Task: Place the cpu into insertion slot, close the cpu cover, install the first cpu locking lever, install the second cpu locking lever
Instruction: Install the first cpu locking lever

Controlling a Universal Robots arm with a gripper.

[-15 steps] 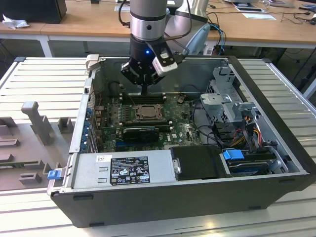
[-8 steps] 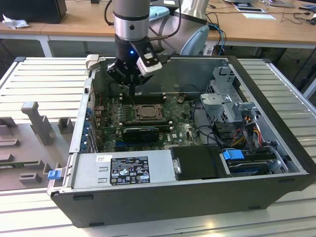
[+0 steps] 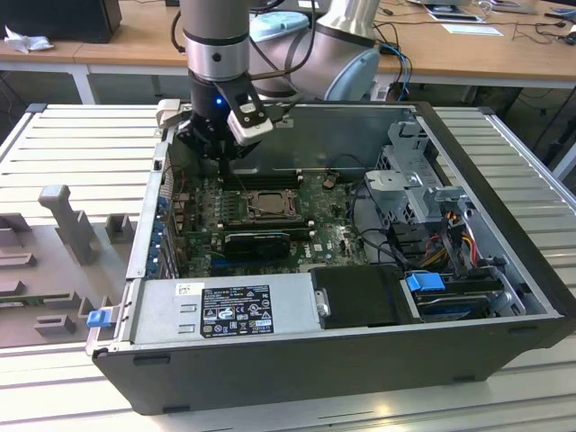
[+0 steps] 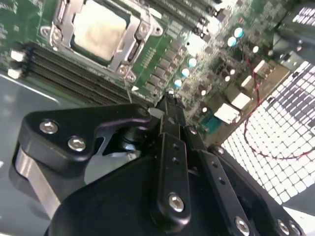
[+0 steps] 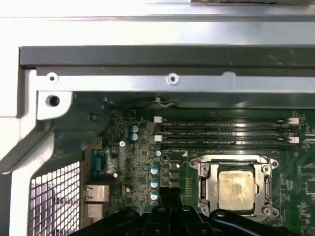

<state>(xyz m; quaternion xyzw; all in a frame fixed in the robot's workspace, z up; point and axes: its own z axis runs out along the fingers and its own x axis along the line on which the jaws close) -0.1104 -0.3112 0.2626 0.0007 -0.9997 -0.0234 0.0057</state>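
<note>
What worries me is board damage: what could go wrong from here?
1. The gripper hangs low beside the insertion slot, close to small capacitors; a slightly off descent could strike them.
2. The cpu lies in the slot with the cpu cover framing it; I cannot tell whether it is latched, so a sideways nudge might shift it.

Off-task items I can log from here:
- Open black computer case (image 3: 360,360), on the slatted metal worktop (image 3: 81,135).
- Silver power supply (image 3: 225,310), along the case's near wall.
- Blue clip (image 3: 98,317), at the near corner on the exterior view's left.
- Metal drive cage (image 3: 409,166), on the exterior view's right.
- Grey fixtures (image 3: 67,220), on the exterior view's left, outside the case.
- Wooden desk (image 3: 135,45), far side.
- Long black memory slots (image 5: 224,133).
- Perforated grille (image 5: 54,196).
</note>
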